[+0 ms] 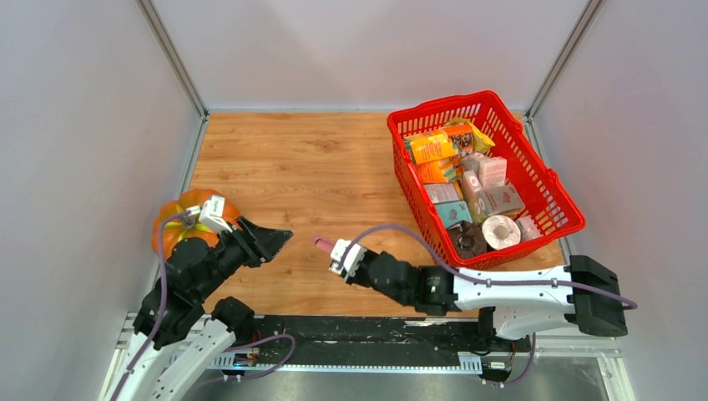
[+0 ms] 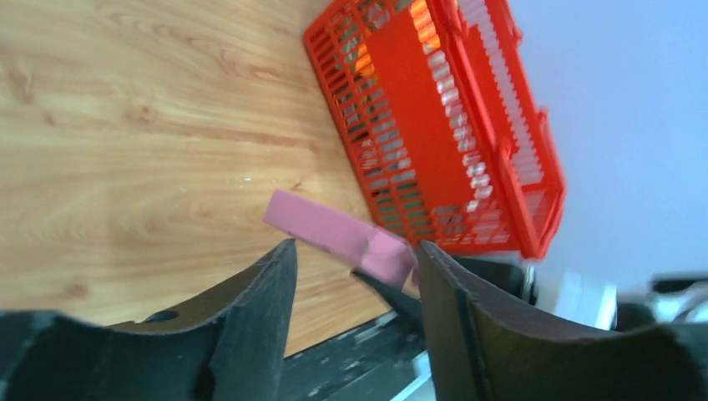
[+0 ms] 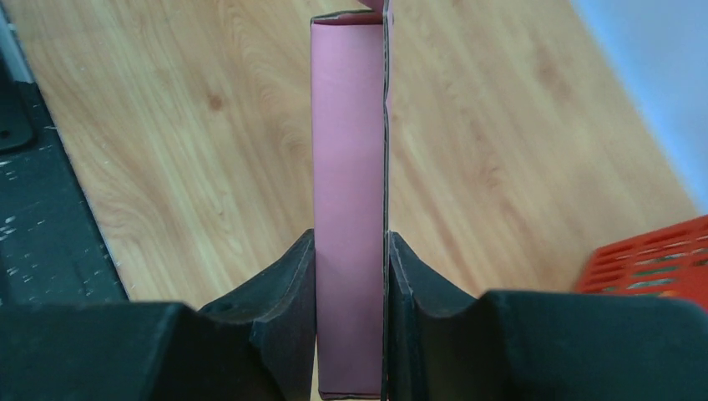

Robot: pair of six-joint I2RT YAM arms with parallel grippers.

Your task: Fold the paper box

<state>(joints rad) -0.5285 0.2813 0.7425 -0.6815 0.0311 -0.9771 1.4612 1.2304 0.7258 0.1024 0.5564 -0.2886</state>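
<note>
Nearest, at the table's front edge, the right arm reaches left across its base rail, and the right gripper (image 3: 351, 244) is clamped on the paper box (image 3: 351, 125). Both fingers (image 3: 288, 276) press against the pink carton's broad sides. From the right wrist the box shows as a narrow pink strip standing straight out from between the fingers, with a thin cardboard edge running along its right side. In the top view only a small pink end of it pokes out past the gripper, held above the wooden table (image 1: 317, 167) near the front middle.

To the left, the left gripper (image 2: 357, 247) points toward the box with its fingers spread apart and nothing between them. In its wrist view the pink box lies just beyond the fingertips, tilted, apart from them. Behind the left arm, at the table's left edge, sits an orange pumpkin (image 1: 190, 200), partly hidden by the wrist.

Farther back on the right stands a red plastic basket (image 1: 442, 105) holding groceries (image 1: 467, 192): orange packets, pale printed cartons and a white roll.
</note>
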